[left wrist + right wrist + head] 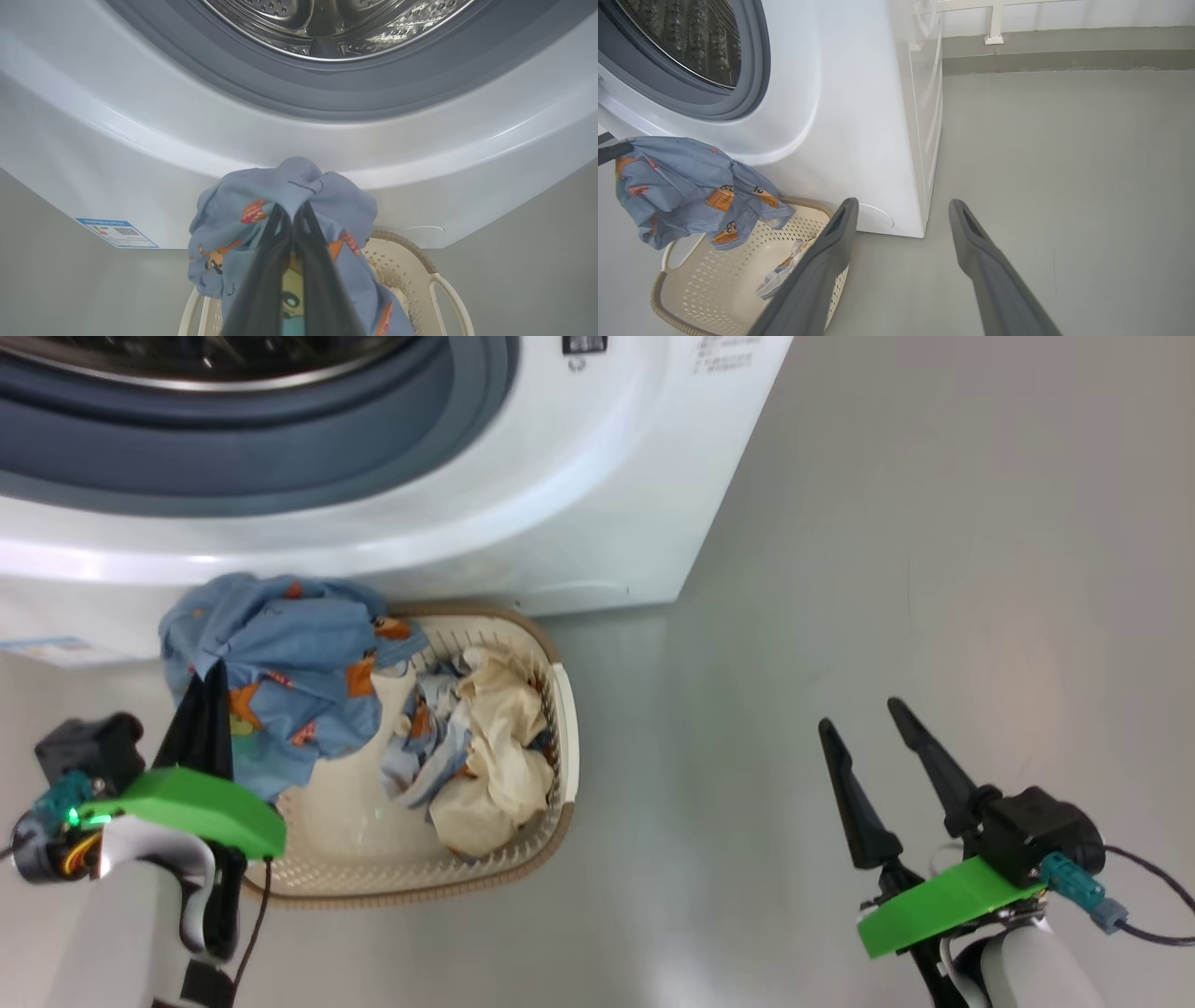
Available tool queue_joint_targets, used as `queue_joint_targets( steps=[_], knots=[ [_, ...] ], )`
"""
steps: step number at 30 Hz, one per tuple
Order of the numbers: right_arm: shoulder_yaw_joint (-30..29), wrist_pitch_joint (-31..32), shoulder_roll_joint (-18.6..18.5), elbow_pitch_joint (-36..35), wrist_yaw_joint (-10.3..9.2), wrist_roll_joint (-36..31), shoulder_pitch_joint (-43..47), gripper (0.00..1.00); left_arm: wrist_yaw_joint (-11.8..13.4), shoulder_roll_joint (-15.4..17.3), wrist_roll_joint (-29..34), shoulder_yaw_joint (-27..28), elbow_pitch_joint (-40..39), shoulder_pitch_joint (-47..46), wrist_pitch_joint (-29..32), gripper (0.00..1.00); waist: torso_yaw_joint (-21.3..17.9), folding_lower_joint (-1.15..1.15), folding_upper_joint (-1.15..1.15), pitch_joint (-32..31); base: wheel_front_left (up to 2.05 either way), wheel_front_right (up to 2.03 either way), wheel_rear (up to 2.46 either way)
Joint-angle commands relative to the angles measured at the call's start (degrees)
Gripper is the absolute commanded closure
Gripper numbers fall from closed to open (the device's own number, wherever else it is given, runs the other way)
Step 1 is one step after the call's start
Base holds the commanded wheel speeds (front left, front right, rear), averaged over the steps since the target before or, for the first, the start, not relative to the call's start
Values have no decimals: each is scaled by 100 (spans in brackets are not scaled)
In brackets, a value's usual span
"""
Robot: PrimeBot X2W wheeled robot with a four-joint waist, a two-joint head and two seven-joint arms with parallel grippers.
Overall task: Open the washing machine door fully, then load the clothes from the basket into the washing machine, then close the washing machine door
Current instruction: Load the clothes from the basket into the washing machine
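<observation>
A: Found the clothes (308,653) where?
B: Saw the light blue garment (280,681) with orange prints hanging bunched over the far left corner of the basket (563,728), just in front of the washing machine (579,504). Could not tell whether its lower folds touched the rim.
A: Gripped by what?
B: Pinched by the left gripper (217,670), fingers pressed together on a fold at the top of the bundle. Watched the rest droop down both sides of the fingers in the left wrist view.
A: And in the basket?
B: Noted a cream-yellow garment (499,747) crumpled against the right wall, with a blue-and-pale piece (425,747) lying just left of it.
A: Farther out?
B: Looked straight into the steel drum (327,23) through the blue-grey rubber ring (233,457), above and beyond the bundle. Spotted a small blue label (117,232) low on the machine's left front corner. Found the right gripper (861,713) well to the right of the basket, over grey floor (934,569), fingers spread wide apart and empty.
</observation>
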Motion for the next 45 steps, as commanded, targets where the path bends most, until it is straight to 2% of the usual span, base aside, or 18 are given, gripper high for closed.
queue_joint_targets(
  steps=[1,12,22,36,45],
  knots=[
    [170,-27,-5,-89,9,27,131,0,30,190,67,195,-166,136,-75,100,39,0,0,-395,0,0,0],
    [239,-27,-19,27,9,201,455,0,57,98,336,421,-1341,859,-75,100,105,0,0,-1149,0,0,0],
    [279,-27,-10,77,9,282,707,0,170,55,369,485,-2055,1422,-75,100,167,0,0,-1667,0,0,0],
    [208,-27,-30,-43,9,207,943,0,439,40,317,578,-2979,2280,90,100,136,0,0,-2105,0,0,0],
    [204,-27,-41,-70,9,213,1015,0,543,-45,246,566,-3178,2615,150,100,107,0,0,-2169,0,0,0]
  ],
)
